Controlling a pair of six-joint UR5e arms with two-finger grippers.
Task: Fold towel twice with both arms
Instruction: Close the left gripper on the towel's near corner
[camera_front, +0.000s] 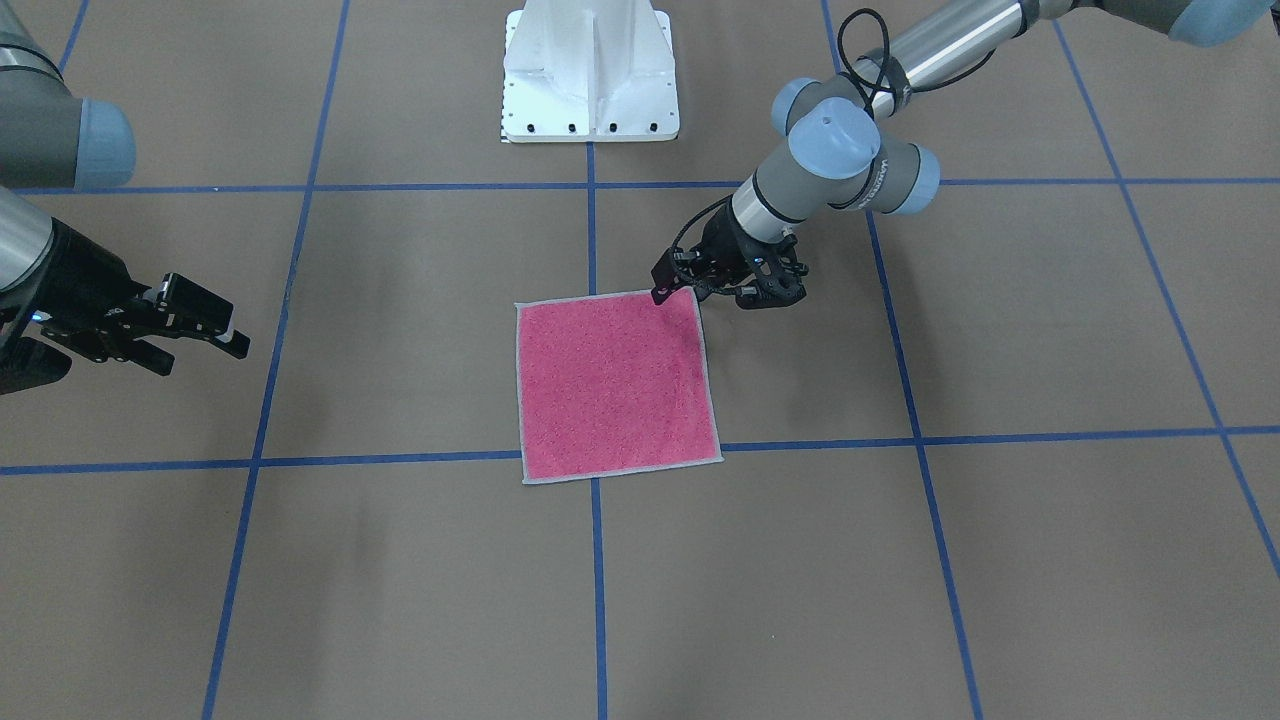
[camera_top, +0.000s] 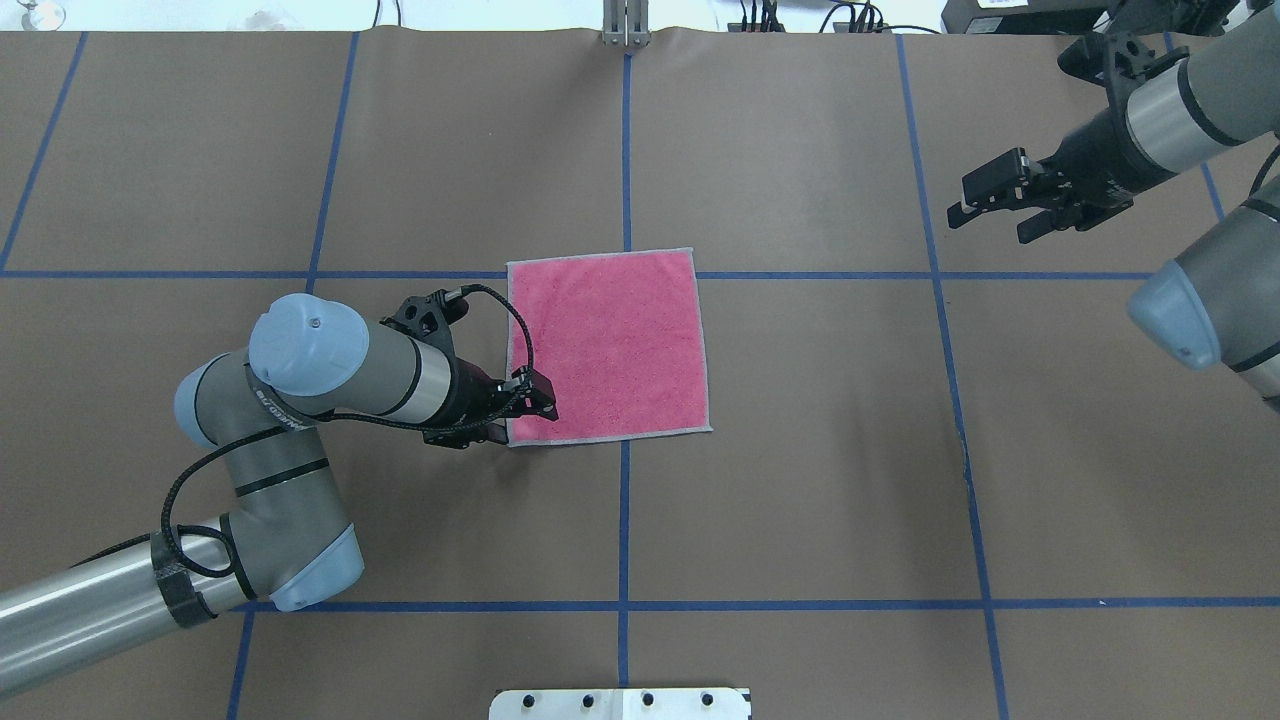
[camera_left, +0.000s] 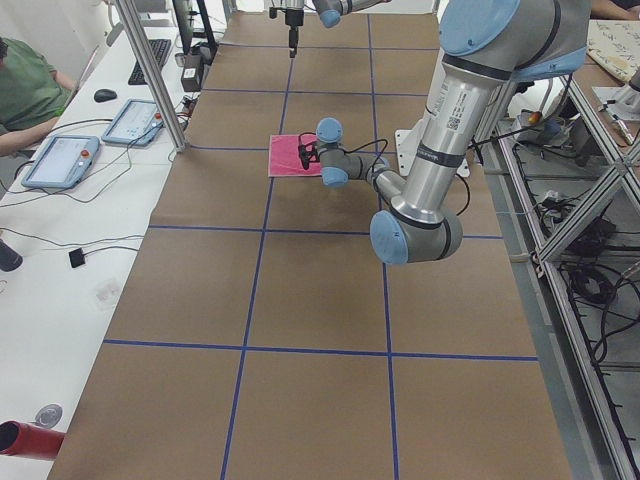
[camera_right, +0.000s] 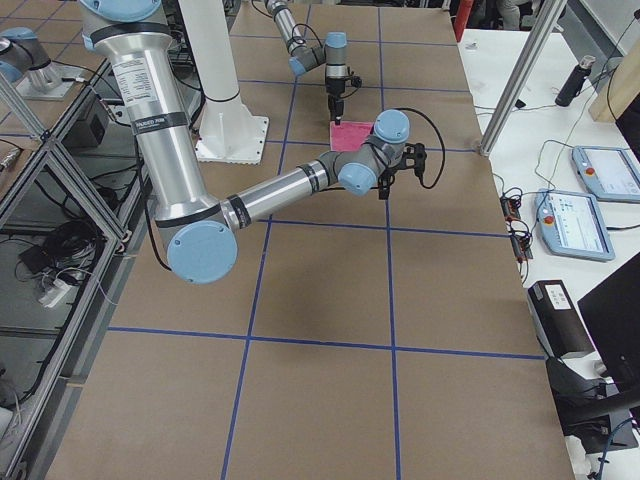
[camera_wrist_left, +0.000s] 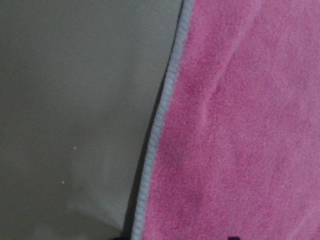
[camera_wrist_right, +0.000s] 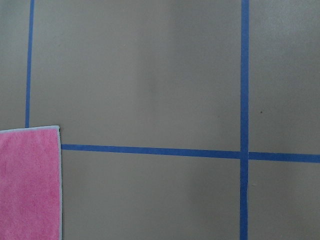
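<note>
Overhead exterior, towel (camera_top: 610, 345) flat, left jaws parted at its near corner hem, right jaws parted, well apart.

Brown paper-covered table (camera_top: 800, 500) crossed by blue tape lines (camera_top: 622, 520); white desk (camera_left: 60, 250) along its far side, holding two tablets (camera_left: 60, 160) and a keyboard (camera_left: 155, 55); aluminium frame post (camera_left: 152, 75) nearby.

No text can be read for certain. The left arm (camera_top: 400, 375) has a curved line of dark lettering (camera_top: 268, 412) on the grey band of a wrist joint, too small and skewed to make out. In the left side view a printed label (camera_left: 452, 112) runs down this arm's silver tube, illegible. The right arm (camera_right: 160, 150) carries a second label (camera_right: 140, 85) on its upright tube, equally unreadable. The teach pendants (camera_left: 62, 160) have lit screens, but nothing on them can be read.
</note>
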